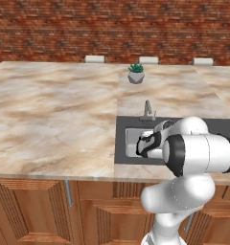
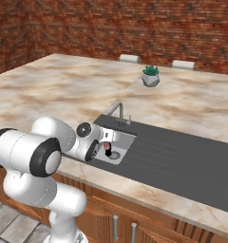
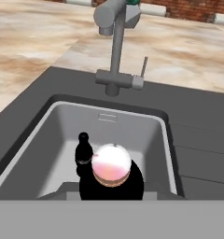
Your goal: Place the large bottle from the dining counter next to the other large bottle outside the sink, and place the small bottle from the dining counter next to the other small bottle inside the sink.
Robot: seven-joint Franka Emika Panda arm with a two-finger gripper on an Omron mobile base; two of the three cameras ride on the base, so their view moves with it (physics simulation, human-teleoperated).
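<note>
My gripper (image 2: 105, 146) hangs over the grey metal sink (image 3: 58, 130), shut on the small bottle (image 3: 111, 164), a stubby pinkish-white bottle seen from above in the hand view. Just left of it in that view, the other small bottle (image 3: 83, 153), short and black with a narrow neck, stands upright on the basin floor. In the left base view the gripper (image 1: 144, 145) sits above the basin, half hidden by my forearm. The sink is set in the broad marbled dining counter (image 1: 54, 119). The large bottle is out of view.
A chrome faucet (image 3: 115, 46) rises at the basin's far rim. A dark grey drainboard (image 2: 182, 161) stretches right of the basin. A small potted plant (image 1: 135, 74) stands farther back on the counter. Brick wall lies behind.
</note>
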